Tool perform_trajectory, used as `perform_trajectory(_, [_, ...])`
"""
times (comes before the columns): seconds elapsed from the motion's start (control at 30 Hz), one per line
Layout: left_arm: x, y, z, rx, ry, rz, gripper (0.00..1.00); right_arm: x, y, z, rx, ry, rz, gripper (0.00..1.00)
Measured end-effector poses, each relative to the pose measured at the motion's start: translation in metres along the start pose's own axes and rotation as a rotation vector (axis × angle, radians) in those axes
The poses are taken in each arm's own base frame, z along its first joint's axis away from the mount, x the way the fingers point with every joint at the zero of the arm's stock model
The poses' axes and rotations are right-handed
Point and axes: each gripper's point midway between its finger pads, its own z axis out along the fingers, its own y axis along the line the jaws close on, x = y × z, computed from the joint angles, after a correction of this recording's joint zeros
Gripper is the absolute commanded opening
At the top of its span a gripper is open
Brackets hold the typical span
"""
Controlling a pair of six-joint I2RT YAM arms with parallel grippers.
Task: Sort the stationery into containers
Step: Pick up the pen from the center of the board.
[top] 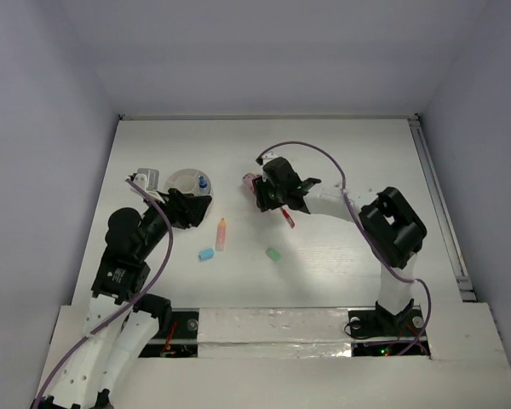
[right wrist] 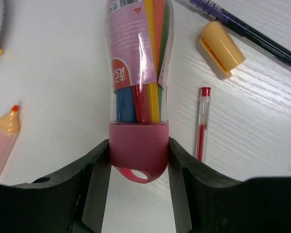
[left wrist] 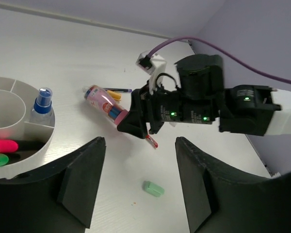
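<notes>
R pincer [right wrist: 138,154] clamping the pink cap [right wrist: 138,145] of a clear pen tube [right wrist: 138,63], at desk [top: 349,153] centre, right of the round divided tray [left wrist: 20,86]. Can't tell if it's lifted.

Tube's long axis running straight away from the pincer, cap end nearest it, far end pointing twd the desk's back, slightly left.

Crowding it:
- red pen [right wrist: 202,124] lying just beside, approx parallel
- orange cap [right wrist: 222,47] and purple pen [right wrist: 252,34] past that
- orange marker [right wrist: 2,136] on the other side

L pincer [left wrist: 140,160] sitting nr the tray, fingers apart, holding nothing.
</notes>
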Motion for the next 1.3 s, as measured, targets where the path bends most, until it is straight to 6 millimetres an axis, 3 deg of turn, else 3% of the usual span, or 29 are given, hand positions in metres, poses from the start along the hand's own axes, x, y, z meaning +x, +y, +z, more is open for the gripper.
perform_trajectory(0.13, [0.004, -0.001, 0.007, 0.014, 0.024, -0.018, 0.65, -0.013, 0.005, -0.038, -0.039, -0.04, -0.004, 0.13])
perform_trajectory(0.37, [0.011, -0.005, 0.017, 0.052, 0.055, -0.055, 0.75, -0.046, 0.032, -0.117, -0.212, -0.154, -0.029, 0.12])
perform_trajectory(0.5, [0.016, -0.006, 0.019, 0.064, 0.071, -0.077, 0.82, -0.05, 0.053, -0.154, -0.341, -0.169, -0.059, 0.11])
perform_trajectory(0.67, [0.021, -0.009, 0.024, 0.089, 0.093, -0.101, 0.9, -0.04, 0.082, -0.193, -0.533, -0.142, -0.107, 0.08])
perform_trajectory(0.83, [0.033, -0.01, 0.027, 0.119, 0.123, -0.127, 0.99, -0.027, 0.104, -0.219, -0.698, -0.097, -0.144, 0.08])
perform_trajectory(0.97, [0.046, -0.01, 0.026, 0.143, 0.154, -0.159, 0.99, -0.02, 0.117, -0.231, -0.802, -0.073, -0.165, 0.08])
perform_trajectory(1.3, [0.047, -0.036, 0.016, 0.29, 0.157, -0.212, 0.95, -0.007, 0.136, -0.251, -1.002, -0.021, -0.203, 0.07])
